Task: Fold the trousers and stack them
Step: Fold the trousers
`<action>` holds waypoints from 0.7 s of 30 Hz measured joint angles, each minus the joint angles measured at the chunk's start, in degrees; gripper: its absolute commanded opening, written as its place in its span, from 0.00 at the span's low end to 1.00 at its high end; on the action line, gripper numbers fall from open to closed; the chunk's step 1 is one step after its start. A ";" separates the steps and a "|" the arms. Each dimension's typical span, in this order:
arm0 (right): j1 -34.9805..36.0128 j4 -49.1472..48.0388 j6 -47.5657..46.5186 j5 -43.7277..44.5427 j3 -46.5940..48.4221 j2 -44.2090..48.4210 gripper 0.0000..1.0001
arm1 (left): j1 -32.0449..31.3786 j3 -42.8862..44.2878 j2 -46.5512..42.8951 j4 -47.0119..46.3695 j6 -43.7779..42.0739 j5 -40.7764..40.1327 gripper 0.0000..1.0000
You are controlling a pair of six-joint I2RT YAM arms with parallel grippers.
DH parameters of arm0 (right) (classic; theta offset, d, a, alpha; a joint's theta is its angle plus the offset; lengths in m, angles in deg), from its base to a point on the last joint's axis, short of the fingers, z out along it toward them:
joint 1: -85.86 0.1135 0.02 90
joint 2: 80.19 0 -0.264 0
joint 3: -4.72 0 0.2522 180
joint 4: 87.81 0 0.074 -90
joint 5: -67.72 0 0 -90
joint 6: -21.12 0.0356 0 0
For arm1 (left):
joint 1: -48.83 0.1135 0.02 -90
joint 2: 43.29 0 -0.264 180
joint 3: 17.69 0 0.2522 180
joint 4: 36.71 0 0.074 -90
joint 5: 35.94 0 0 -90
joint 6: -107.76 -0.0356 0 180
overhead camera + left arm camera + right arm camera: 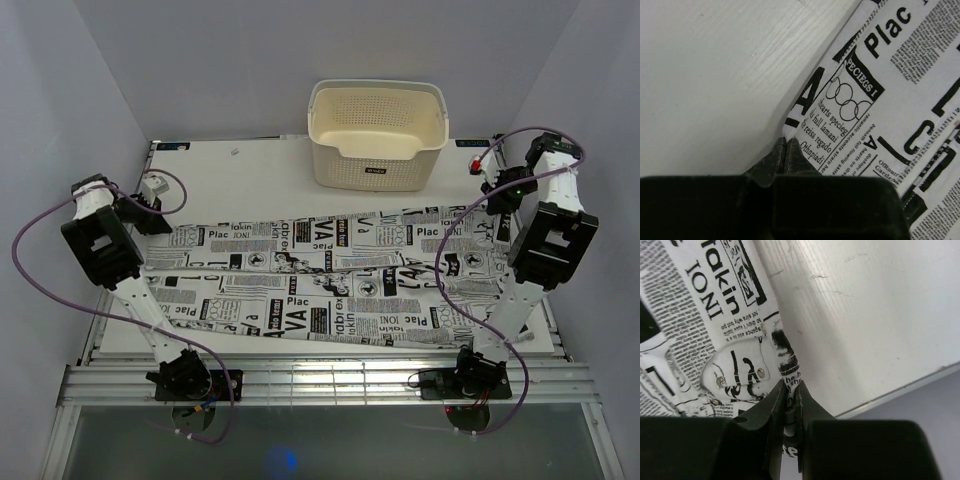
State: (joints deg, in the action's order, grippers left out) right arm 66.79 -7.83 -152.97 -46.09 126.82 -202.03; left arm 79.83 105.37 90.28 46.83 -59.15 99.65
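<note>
Trousers [330, 285] lie spread crosswise on the table [250, 170]. The cloth is light and limp (expect sag between grips), so hold it at the end corners. Right gripper [791, 387] is clamped on the riveted end's edge. Left gripper [786, 146] is fully closed at the opposite edge; its bite on the cloth cannot be confirmed.

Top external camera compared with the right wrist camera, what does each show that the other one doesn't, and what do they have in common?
Only the top view: the whole trousers spread across the table, the cream basket behind them, and the left gripper at their left end. Only the right wrist view: the right gripper shut on the cloth's edge, beside a tab with metal studs. Both: the newspaper print and the white table.
</note>
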 measured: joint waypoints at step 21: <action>-19.32 2.64 -24.15 -3.19 -42.38 43.69 0.08 | 16.94 -39.98 -37.70 -1.11 -14.67 5.16 0.00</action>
State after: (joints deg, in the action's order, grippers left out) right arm 47.47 -5.19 -177.12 -49.28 84.44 -158.34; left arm 96.77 65.39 52.58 45.71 -73.81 104.81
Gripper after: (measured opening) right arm 0.139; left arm 0.009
